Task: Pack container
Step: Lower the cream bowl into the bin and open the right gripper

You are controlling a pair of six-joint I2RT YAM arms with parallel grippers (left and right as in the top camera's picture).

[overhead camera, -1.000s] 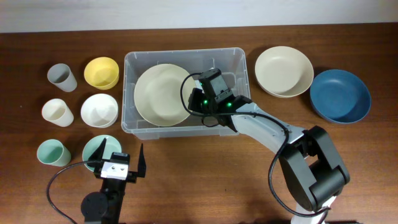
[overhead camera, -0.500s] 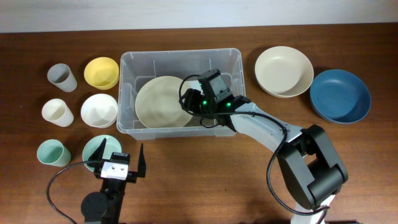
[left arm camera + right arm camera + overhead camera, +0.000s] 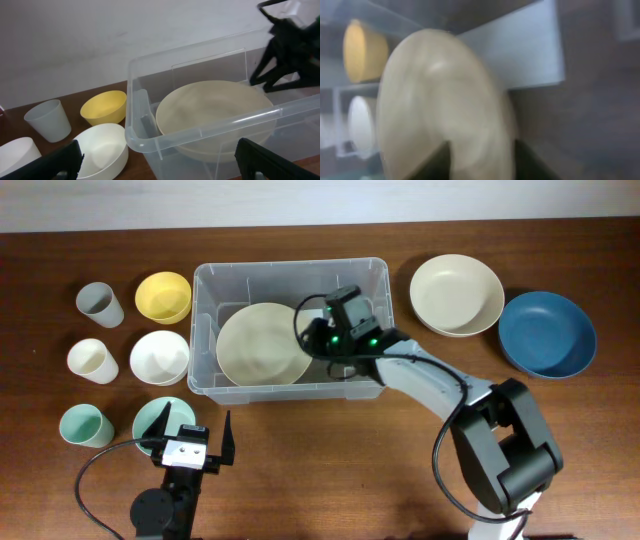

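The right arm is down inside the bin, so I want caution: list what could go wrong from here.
1. The right gripper is at the cream bowl's edge but isn't holding it. The bowl looks tilted inside the container and may slip or land leaning.
2. The gripper reaches in over the container's right rim, so lifting out could catch that rim and drag the container.

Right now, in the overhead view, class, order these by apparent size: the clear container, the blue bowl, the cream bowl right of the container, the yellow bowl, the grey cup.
1. clear container
2. blue bowl and cream bowl: they look alike, so unranked
3. yellow bowl
4. grey cup
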